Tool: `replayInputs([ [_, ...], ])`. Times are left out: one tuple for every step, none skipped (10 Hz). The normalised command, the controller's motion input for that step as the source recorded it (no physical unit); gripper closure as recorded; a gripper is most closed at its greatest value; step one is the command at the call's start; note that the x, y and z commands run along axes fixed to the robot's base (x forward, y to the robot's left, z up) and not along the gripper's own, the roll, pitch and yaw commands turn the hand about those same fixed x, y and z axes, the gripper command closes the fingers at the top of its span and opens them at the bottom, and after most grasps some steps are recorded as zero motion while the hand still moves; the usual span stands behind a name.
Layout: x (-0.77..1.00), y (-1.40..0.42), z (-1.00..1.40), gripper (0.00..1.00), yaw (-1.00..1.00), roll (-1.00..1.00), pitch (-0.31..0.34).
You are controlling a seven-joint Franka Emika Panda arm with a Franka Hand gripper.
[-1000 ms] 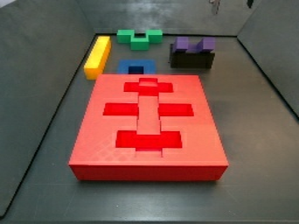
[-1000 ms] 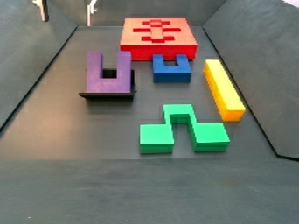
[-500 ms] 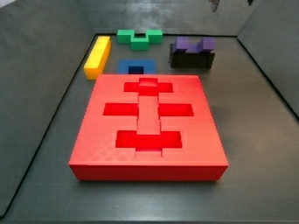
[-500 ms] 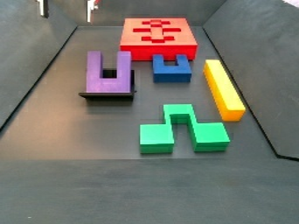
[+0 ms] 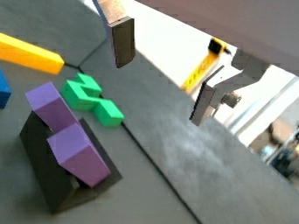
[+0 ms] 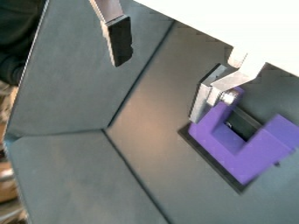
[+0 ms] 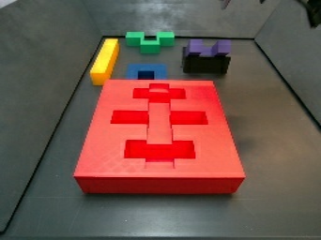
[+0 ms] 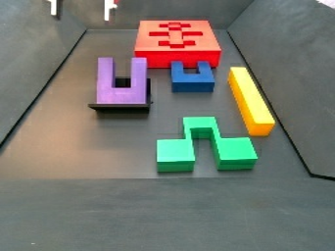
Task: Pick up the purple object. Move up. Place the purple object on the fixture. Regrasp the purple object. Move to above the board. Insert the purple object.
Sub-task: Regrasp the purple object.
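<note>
Purple U-shaped plastic block (image 8: 121, 80) rests on the small black boxy fixture (image 7: 207, 64), its two prongs and square notch plain in both side views; in a wrist view the same purple block (image 5: 65, 129) leans on the fixture's raised back. By its look it is a rigid moulded piece with flat matte faces and crisp edges — light, stiff, not fragile, and probably a little slick against metal. My judgement is that the best hold is across the two flat outer sides of the prongs, where parallel faces give the pads full contact; pinching across the notch or on a corner would likely let it twist.

The tool (image 5: 163, 74) hangs well above the fixture with its jaws spread wide and nothing between them. Its flat silver plates with dark pads show in both wrist views, one finger (image 6: 117, 39) clear of the block. In a side view only the fingertips (image 8: 78, 9) peek in, high over the fixture.

Beyond the fixture lies the large flat red board (image 7: 160, 136), its darker cross-shaped recesses cut cleanly into a smooth top. Beside the fixture sits a blue notched block (image 8: 193, 75); past that, away from the fixture, a long yellow bar (image 8: 250, 98). A green stepped block (image 8: 205, 145) lies near the fixture on the side away from the board. All sit on the dark matte floor (image 8: 78, 157).
</note>
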Motion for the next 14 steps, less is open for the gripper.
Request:
replayInputs([
  [-0.3,-0.35,-0.31,0.0,0.23,0.94,0.106],
  [-0.13,-0.31,-0.32,0.0,0.27,0.96,0.089],
  [-0.11,-0.29,-0.23,0.0,0.3,1.0,0.049],
  [-0.04,-0.25,-0.03,0.0,0.27,0.85,0.02],
  [0.0,0.0,0.0,0.0,0.0,0.0,0.017],
  [0.0,0.0,0.0,0.0,0.0,0.06,0.0],
  [0.0,0.0,0.0,0.0,0.0,0.0,0.037],
  [0.15,0.0,-0.29,0.0,-0.09,-0.27,0.597],
  [0.29,0.08,-0.08,0.0,-0.16,-0.55,0.72],
  [0.23,0.12,-0.16,0.0,-0.36,-0.53,0.777],
  [0.23,0.11,-0.17,0.0,-0.39,-0.51,0.769],
  [0.37,0.09,-0.28,0.0,-0.27,-0.51,0.617],
  [0.29,0.14,-0.59,0.0,-0.06,-0.48,0.246],
  [0.32,0.16,-0.66,0.0,0.0,-0.12,0.0],
])
